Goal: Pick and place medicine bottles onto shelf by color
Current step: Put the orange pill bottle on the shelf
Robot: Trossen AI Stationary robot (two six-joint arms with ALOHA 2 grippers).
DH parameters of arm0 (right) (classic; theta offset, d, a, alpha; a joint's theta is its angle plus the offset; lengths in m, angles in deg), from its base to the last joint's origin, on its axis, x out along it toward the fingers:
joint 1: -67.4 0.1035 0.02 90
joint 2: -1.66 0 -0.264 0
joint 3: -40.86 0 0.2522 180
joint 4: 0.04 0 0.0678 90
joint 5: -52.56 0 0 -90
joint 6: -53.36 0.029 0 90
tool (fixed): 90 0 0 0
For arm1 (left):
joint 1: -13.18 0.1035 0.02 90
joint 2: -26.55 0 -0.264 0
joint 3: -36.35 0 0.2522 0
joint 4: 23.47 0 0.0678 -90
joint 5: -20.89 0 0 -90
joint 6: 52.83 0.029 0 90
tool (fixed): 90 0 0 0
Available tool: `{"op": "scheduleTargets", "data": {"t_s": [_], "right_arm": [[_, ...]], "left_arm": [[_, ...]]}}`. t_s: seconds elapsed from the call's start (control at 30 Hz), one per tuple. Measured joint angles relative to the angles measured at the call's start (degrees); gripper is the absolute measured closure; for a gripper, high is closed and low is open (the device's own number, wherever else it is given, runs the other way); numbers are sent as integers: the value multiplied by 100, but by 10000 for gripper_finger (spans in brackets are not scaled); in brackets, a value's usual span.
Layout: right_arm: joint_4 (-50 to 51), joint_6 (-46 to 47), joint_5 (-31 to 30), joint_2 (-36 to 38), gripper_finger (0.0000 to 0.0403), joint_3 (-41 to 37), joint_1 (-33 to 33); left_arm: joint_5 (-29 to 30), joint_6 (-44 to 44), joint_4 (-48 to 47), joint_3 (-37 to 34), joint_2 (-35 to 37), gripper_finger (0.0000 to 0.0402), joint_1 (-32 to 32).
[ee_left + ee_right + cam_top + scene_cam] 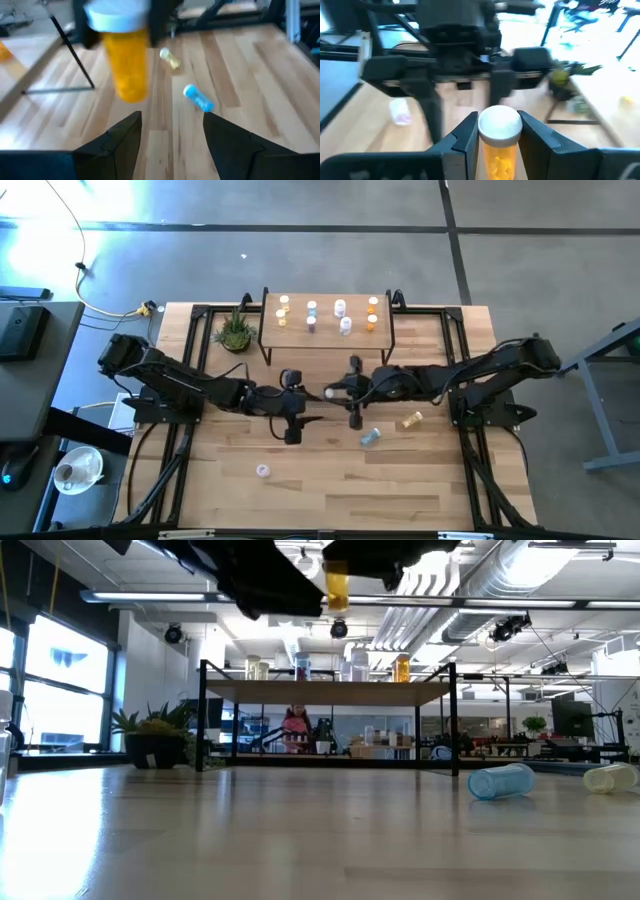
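Orange bottle (white-capped) above open left gripper, table beneath.

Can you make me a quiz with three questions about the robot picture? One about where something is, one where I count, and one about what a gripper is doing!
1. Where is the potted plant?
A. On the table, beside the shelf
B. On top of the shelf
C. In a gripper

2. How many bottles are on the table, off the shelf?
A. One
B. Three
C. Six

3. The right gripper is:
A. Open
B. Shut on a plant
C. Shut on an orange bottle

Answers:
1 A: the plant stands by the shelf's end.
2 B: one blue, one yellow, one pale.
3 C: its fingers clamp the bottle, and the left gripper is open.
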Motion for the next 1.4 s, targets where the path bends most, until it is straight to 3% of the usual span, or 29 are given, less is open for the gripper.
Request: {"op": "scheduleTargets", "data": {"t_s": [0.3,0.67,0.83,0.97,1.4], "right_arm": [[885,-453,-403,1013,304,0,12],[2357,-304,-2253,2060,304,-40,761],[2412,46,-3096,2353,304,-605,1117],[1900,422,-3495,2603,304,-1284,1167],[-578,206,-3350,2839,304,-2733,429]], "left_arm": [[99,150,-235,2,470,199,0],[605,-4,-1000,0,669,199,-4],[601,-164,-1202,0,669,200,-4],[590,-216,-1279,0,669,200,-23],[907,-209,-1555,0,793,200,-439]]}}
